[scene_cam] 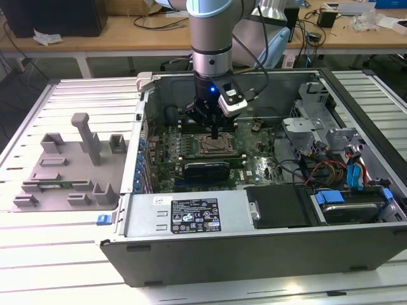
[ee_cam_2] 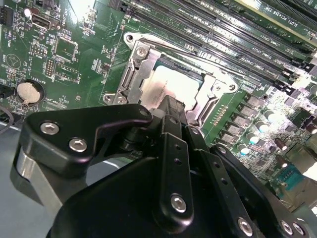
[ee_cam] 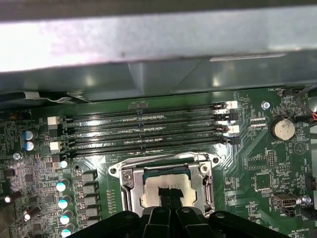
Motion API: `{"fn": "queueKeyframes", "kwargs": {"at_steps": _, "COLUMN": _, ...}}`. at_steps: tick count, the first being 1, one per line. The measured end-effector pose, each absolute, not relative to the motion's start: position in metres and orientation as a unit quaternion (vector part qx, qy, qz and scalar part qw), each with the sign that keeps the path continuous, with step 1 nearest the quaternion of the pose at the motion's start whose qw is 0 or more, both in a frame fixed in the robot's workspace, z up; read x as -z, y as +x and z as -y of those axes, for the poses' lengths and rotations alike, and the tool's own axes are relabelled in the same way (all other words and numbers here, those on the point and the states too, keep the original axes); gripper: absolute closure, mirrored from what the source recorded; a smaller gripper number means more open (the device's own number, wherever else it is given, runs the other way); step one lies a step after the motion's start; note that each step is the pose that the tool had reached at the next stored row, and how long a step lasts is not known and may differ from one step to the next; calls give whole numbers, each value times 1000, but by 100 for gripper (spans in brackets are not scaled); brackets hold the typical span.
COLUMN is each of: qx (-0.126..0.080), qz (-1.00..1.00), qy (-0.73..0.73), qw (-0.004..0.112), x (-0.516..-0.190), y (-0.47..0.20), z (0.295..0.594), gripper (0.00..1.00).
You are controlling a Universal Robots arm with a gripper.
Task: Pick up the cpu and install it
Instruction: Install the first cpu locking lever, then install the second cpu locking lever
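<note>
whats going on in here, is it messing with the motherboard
A single robot arm reaches down into an open computer case lying on its side. Its gripper sits right over the socket frame on the motherboard. In both wrist views the cpu lies flat inside that frame, pale silver top facing up, with the dark fingers meeting at its middle. The memory slots run alongside the socket, and a grey fixture tray sits outside the case at the exterior view's left.

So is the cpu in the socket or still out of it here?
In: the cpu lies flat inside the socket frame, with the gripper right over it in both wrist views.
</note>
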State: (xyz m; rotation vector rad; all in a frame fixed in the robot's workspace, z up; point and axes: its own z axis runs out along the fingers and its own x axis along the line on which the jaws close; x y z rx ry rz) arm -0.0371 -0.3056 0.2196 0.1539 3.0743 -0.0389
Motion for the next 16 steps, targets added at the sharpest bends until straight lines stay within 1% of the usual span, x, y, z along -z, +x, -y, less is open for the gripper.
{"fn": "queueKeyframes", "kwargs": {"at_steps": 5, "qx": 13, "qz": -998, "qy": 50, "qw": 32, "x": -233, "y": -37, "z": 306, "gripper": 89}}
{"fn": "queueKeyframes", "kwargs": {"at_steps": 16, "qx": 13, "qz": -998, "qy": 50, "qw": 32, "x": -235, "y": -37, "z": 306, "gripper": 89}}
